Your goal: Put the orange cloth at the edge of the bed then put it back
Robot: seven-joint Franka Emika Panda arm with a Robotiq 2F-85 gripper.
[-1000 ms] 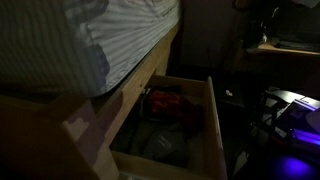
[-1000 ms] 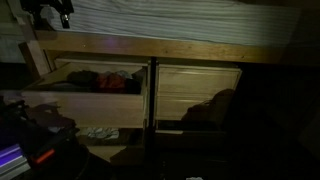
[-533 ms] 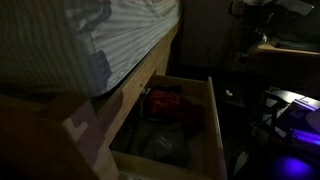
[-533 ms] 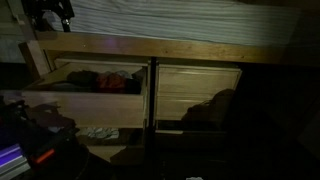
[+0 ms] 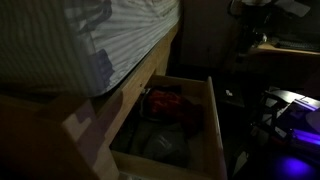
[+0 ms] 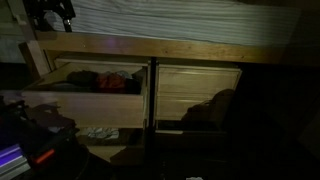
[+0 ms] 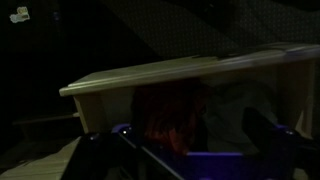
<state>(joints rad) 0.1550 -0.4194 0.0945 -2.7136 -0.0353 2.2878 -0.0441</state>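
Folds of the orange cloth (image 5: 168,103) lie bunched inside the pulled-out drawer (image 5: 214,118) under the bed (image 5: 120,40), at lower centre of the frame. In an exterior view the tool (image 6: 50,12) shows at the upper left, well apart from the cloth. In the wrist view its fingers (image 7: 262,128) are spread, with nothing gripped.

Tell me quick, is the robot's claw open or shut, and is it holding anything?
Claw: open, holding nothing. The orange cloth lies in the drawer, ungripped.
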